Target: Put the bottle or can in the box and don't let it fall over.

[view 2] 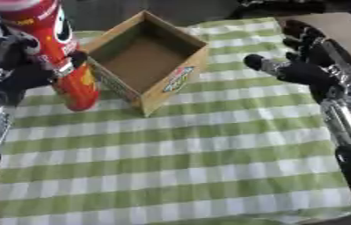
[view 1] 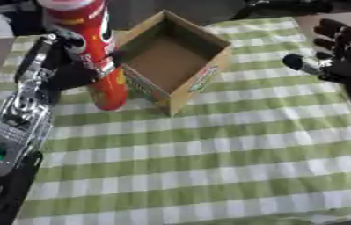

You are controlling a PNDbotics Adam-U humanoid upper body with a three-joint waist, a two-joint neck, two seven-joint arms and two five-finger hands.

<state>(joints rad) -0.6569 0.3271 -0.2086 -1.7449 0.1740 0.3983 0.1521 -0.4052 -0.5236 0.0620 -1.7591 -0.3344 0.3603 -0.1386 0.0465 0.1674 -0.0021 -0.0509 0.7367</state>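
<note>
My left hand (view 1: 70, 66) is wrapped around the tall red can (view 1: 97, 52), fingers and thumb curled about its middle. The can is upright, leaning only slightly, at about ten o'clock in my view. Its lower end hangs well above the green-and-white checked cloth (view 1: 232, 145) that covers the table. The can has a pale cap at the top and some yellow and white print down its side.

Just beside the can, toward three o'clock from it, sits the open cardboard box (view 1: 180, 61). It is turned so that one corner points toward me, it has no flaps, and its inside is bare brown board. A red and green printed label shows on the outer wall facing me. The can is outside the box, near its left wall, nearly touching it.

My right hand (view 2: 305, 66) rests over at about two o'clock, well apart from the box, above the far right edge of the cloth. Its fingers are spread and relaxed, holding nothing, with the thumb pointing toward the box.
</note>
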